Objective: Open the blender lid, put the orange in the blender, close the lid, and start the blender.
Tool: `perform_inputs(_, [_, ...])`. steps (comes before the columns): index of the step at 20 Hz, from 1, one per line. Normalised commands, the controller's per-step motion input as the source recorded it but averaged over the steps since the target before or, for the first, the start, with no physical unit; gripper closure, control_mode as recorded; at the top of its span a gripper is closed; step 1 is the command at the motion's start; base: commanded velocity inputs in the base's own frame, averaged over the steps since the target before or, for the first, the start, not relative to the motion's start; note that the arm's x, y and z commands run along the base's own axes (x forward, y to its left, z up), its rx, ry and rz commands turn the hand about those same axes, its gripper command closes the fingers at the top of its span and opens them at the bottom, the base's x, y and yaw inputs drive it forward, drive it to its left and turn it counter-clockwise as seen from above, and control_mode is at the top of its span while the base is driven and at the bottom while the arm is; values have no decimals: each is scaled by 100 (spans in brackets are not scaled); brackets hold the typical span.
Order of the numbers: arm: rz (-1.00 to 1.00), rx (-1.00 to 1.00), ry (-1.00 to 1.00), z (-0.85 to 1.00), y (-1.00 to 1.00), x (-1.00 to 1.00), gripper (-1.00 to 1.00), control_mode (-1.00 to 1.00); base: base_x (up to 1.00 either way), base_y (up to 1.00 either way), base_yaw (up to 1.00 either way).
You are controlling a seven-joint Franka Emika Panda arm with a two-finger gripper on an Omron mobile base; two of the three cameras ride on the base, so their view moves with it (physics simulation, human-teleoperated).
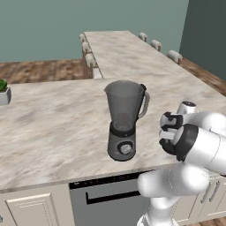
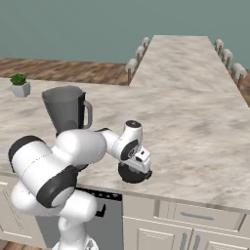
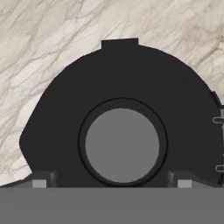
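Observation:
The grey blender (image 1: 125, 119) (image 2: 66, 110) stands on the marble counter, its smoky jar open at the top with no lid on it. The blender lid (image 2: 133, 175) (image 3: 122, 78), a dark disc with a raised round knob in its middle, lies flat on the counter near the front edge, to the right of the blender. My gripper (image 2: 139, 166) (image 3: 111, 183) points down just above the lid. It is open, its fingertips (image 3: 38, 183) wide apart on either side of the knob and not touching it. The orange is out of view.
A small potted plant (image 1: 3, 92) (image 2: 19, 85) sits at the counter's far left. A long counter arm with stools (image 1: 90, 59) along it runs away at the back. The counter's front edge (image 2: 185, 197) lies just beyond the lid, with a dishwasher (image 1: 106, 194) below.

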Motion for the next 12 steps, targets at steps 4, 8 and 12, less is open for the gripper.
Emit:
perform_inputs(4, [0,0,0,-9,-3,14,-100,-100,0,0,0])
perform_inputs(8, [0,0,0,-4,-10,9,-100,-100,0,0,0])
perform_inputs(12, [0,0,0,-6,-8,9,-100,-100,0,0,0])
